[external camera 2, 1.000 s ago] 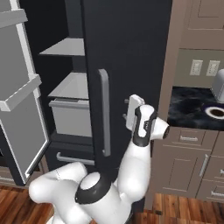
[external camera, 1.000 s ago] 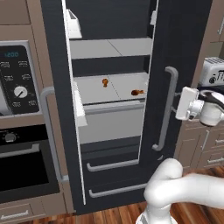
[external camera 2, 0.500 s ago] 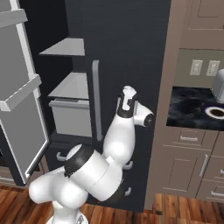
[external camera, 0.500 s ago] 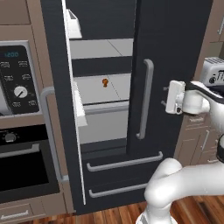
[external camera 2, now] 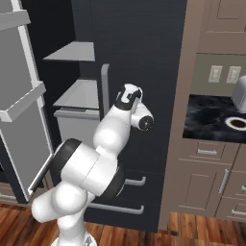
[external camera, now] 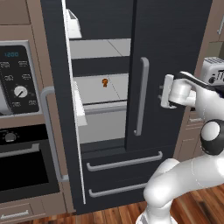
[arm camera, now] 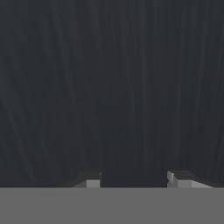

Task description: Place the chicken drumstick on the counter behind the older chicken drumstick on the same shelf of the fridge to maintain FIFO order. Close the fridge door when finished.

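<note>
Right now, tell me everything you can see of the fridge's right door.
The right door is a tall, flat, dark charcoal panel with a faint streaked sheen and a grey vertical bar handle near its left edge. It stands shut, and the fridge's open left side shows a shelf with a small orange item on it. Two drawers sit below it. The gripper is at its face, just right of the handle; actual contact can't be confirmed.

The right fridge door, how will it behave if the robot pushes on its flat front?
The door is a tall stiff panel, so it probably swings as one piece, without bending. It stands shut already, so it would likely turn no further. Its face looks smooth, so the fingers may slide.
</note>
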